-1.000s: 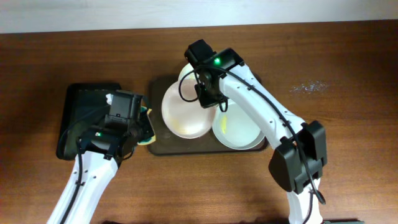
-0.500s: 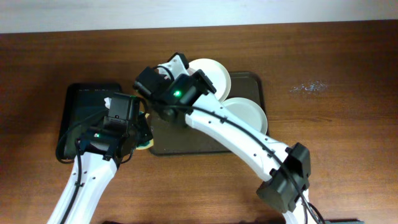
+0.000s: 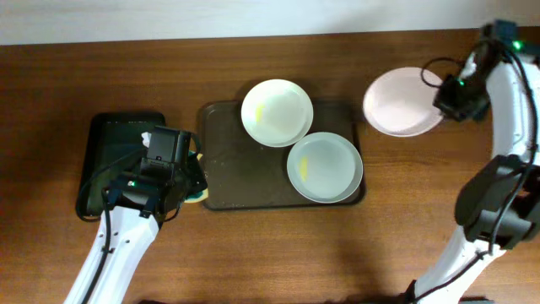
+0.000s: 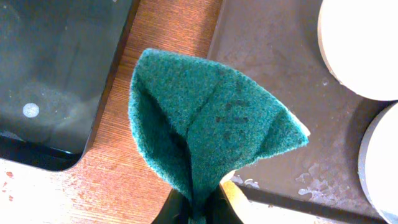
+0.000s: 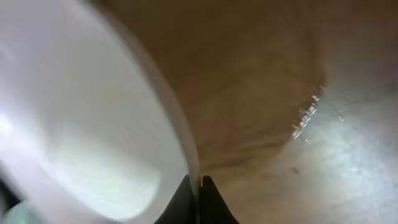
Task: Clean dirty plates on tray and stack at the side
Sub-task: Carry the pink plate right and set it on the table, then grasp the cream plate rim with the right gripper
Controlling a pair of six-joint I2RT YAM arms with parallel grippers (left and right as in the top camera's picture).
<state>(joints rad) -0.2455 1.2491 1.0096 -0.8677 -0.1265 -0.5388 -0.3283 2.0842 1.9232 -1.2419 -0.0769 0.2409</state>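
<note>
The brownish-grey tray [image 3: 236, 173] lies mid-table with two white plates on it: one [image 3: 277, 111] at its far edge with a yellowish smear, one [image 3: 325, 167] at its right with a faint smear. My right gripper [image 3: 445, 95] is shut on the rim of a third white plate [image 3: 396, 101], held over the table right of the tray; the right wrist view shows the rim [image 5: 180, 137] between the fingers [image 5: 199, 186]. My left gripper [image 4: 198, 202] is shut on a folded green scouring sponge [image 4: 205, 124], hovering at the tray's left edge [image 4: 273, 93].
A smaller black tray [image 3: 105, 160] lies left of the brown tray, also in the left wrist view [image 4: 56, 74]. Water drops sit on the table at the far right [image 3: 418, 118]. The table's far edge meets a pale wall.
My right arm has swung from the tray's left side far to the right, carrying one plate off the tray. The left arm has not moved.
</note>
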